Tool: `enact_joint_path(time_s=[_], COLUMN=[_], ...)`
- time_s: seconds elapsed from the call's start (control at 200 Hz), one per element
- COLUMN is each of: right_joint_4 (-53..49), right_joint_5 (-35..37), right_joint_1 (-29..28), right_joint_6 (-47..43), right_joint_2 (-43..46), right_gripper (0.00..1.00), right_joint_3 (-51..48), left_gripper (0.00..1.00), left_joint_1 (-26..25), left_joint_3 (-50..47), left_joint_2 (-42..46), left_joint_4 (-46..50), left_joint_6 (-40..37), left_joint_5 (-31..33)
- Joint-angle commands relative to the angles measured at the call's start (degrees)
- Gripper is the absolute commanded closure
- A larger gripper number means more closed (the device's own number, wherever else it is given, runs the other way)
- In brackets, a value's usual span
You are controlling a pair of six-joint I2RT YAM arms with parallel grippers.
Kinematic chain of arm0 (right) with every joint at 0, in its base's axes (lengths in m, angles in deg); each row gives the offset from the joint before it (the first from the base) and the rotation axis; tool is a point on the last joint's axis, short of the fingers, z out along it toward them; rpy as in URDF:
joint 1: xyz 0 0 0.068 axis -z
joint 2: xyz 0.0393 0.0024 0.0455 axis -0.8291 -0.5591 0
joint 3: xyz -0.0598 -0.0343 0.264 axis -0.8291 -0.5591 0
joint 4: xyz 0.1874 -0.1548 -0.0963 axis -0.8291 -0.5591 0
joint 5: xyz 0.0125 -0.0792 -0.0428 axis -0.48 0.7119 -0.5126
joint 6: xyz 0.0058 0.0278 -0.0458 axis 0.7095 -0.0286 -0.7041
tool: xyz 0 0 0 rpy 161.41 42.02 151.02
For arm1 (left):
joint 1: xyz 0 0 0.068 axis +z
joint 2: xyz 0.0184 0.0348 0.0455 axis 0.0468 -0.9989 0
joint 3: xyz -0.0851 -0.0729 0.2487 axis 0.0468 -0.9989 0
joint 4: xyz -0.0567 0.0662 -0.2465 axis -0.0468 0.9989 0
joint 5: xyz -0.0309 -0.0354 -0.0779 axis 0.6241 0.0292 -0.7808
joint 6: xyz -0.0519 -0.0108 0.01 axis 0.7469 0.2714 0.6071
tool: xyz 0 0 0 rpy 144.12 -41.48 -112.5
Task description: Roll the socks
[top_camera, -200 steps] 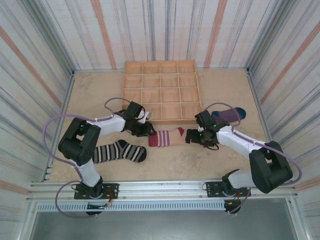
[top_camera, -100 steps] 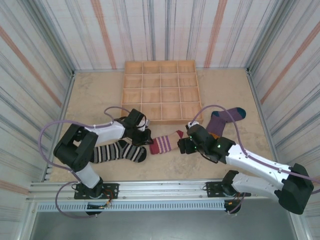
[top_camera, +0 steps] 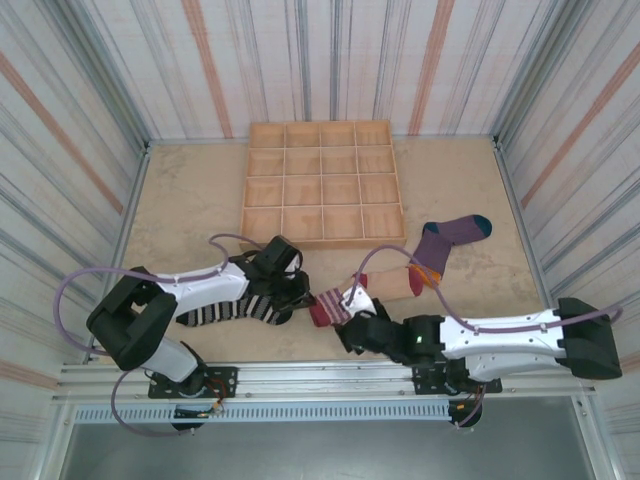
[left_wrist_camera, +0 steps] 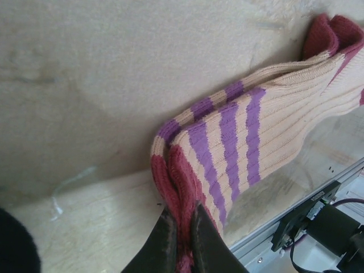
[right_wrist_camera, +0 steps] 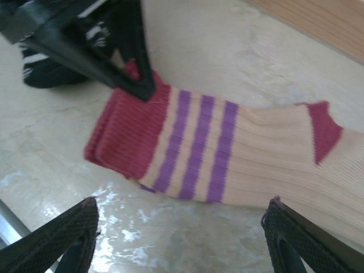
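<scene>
The tan sock [top_camera: 385,286] with a dark red cuff, red heel patch and purple stripes lies flat near the front middle of the table. My left gripper [top_camera: 303,296] is shut on its red cuff [left_wrist_camera: 181,187], which is pinched between both fingers [left_wrist_camera: 166,242]. Just under the left arm lies the black-and-white striped sock [top_camera: 225,308]. At the right rests the purple sock [top_camera: 450,234] with orange and teal ends. My right gripper [top_camera: 352,322] hovers low just in front of the tan sock [right_wrist_camera: 239,153], jaws open wide, with bare table between its fingertips [right_wrist_camera: 62,239].
A wooden tray [top_camera: 323,182] of square compartments stands at the back middle; its edge [right_wrist_camera: 318,17] shows beyond the sock. The metal rail [top_camera: 320,375] runs along the near edge, close to both grippers. Striped walls enclose the table.
My left gripper shut on the red cuff and dragged it toward the near edge. The right arm swung to the front, in front of the sock, its jaws narrowing somewhat.
</scene>
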Motion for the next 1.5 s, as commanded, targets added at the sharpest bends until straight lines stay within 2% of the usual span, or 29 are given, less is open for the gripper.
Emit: enact_joint_path(time_s=[0.0,0.23,0.356,0.586,0.761,0.932,0.967,1.047,1.067,1.137,1.162,1.202,1.242,1.317,1.398,1.493], right_joint_4=[5.0,8.7,8.3,10.2,11.1,11.2,11.2,11.4,11.6,12.2,12.2,12.0,11.8,12.9,15.4,15.5], right_joint_5=[8.7,16.3,18.2,15.9,15.6,14.9,14.7,12.7,12.3,11.2,11.1,10.6,10.2,8.7,5.6,4.4], right_joint_1=[-4.2,-9.2,-9.1,-5.8,-5.3,-4.9,-4.9,-5.2,-5.3,-6.3,-6.6,-7.1,-7.5,-8.5,-8.6,-8.6], right_joint_6=[-2.9,-7.7,-9.8,-10.4,-10.1,-9.9,-9.7,-9.7,-9.7,-9.7,-9.5,-9.1,-8.4,-7.8,-7.0,-5.2], right_joint_2=[-4.4,-18.0,-22.9,-26.5,-28.1,-27.9,-27.5,-25.7,-25.1,-23.1,-22.5,-21.5,-20.2,-17.1,-13.0,-8.0], right_gripper=[0.24,0.27,0.28,0.31,0.51,0.94,1.00,1.00,1.00,1.00,1.00,1.00,1.00,1.00,1.00,1.00], right_joint_3=[1.1,7.0,10.0,9.2,8.7,8.2,7.7,6.0,5.3,3.2,2.6,1.6,0.7,-1.8,-5.2,-8.3], left_gripper=[1.00,1.00,1.00,1.00,1.00,1.00,0.96,0.76,0.68,0.30,0.22,0.15,0.12,0.12,0.17,0.22], left_joint_1=[-1.2,-1.6,-1.6,-1.6,-1.6,-1.6,-1.7,-1.2,-1.0,0.1,0.7,1.7,2.9,4.1,4.1,4.1], left_joint_3=[0.8,1.3,1.1,-0.3,-0.7,-0.7,-0.7,0.2,0.6,1.4,1.6,2.0,3.3,8.3,14.7,19.8], left_joint_2=[0.9,1.2,0.8,1.0,0.9,0.6,0.7,1.3,1.6,2.3,2.4,2.1,1.3,-1.6,-5.2,-9.3], left_joint_4=[0.2,-0.1,-0.9,-2.3,-2.8,-3.6,-3.4,-1.2,-0.5,1.3,0.8,-0.4,-0.7,2.5,7.5,9.5], left_joint_6=[3.9,4.4,4.8,5.5,5.7,5.5,5.1,2.9,2.0,-0.4,-1.2,-3.0,-5.4,-12.2,-19.6,-24.1], left_joint_5=[0.5,-0.8,-2.0,-2.7,-3.3,-3.9,-4.1,-3.8,-3.5,-2.7,-3.2,-4.7,-6.6,-8.5,-8.8,-9.3])
